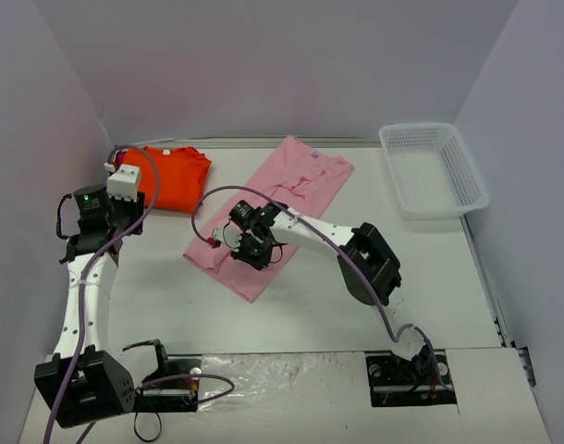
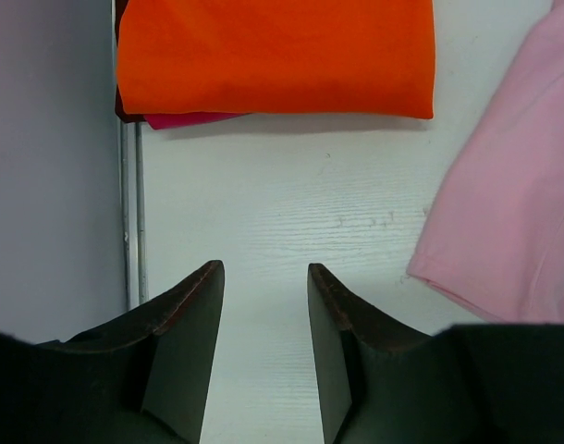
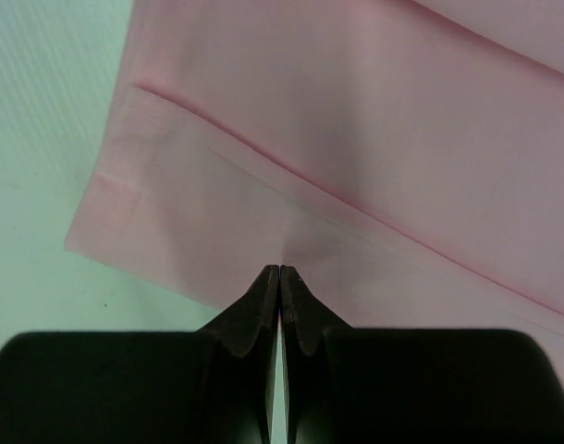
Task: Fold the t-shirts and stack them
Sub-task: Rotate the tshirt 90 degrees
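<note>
The light pink t-shirt [image 1: 296,190] lies partly folded as a long strip, slanting across the middle of the table. My right gripper [image 1: 243,242] is over its near end. In the right wrist view that gripper [image 3: 279,270] is shut, and the pink cloth [image 3: 356,139] puckers at its tips, near the strip's near edge. The bright orange t-shirt [image 1: 176,178] lies folded at the far left. My left gripper [image 1: 132,215] hovers just in front of it. In the left wrist view it [image 2: 263,268] is open and empty over bare table, with the orange shirt [image 2: 273,55] ahead and the pink one [image 2: 513,213] at the right.
A white mesh basket [image 1: 476,185] stands at the far right corner. A strip of magenta cloth [image 2: 194,119] shows under the orange shirt's near edge. The left wall [image 2: 51,166] is close beside my left gripper. Cables trail from both arms over the table.
</note>
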